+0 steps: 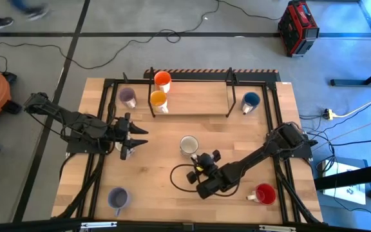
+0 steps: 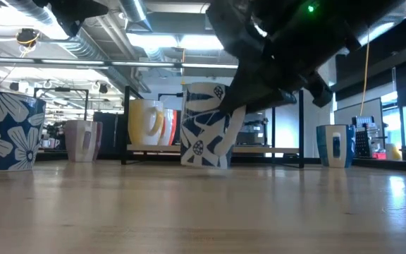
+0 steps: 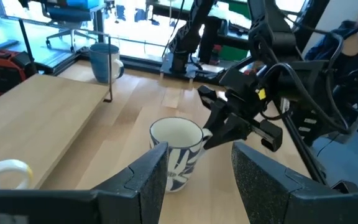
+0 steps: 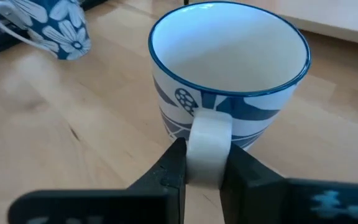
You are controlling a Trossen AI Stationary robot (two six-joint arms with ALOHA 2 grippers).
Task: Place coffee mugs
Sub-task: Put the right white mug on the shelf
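The white mug (image 4: 229,81) with blue leaf markings hung upright just off the table, its handle (image 4: 205,149) pinched between my right gripper (image 4: 202,171) fingers.

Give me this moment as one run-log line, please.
right gripper: shut on white-and-blue mug handle | mug: upright, just off the table | left gripper: open, empty, high to the left of it

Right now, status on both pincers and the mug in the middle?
Right pincer shut on white-and-blue mug by its handle, mid-table. Left pincer open, hovering high to the left of it. Mug upright just off the table. Nothing in the way.
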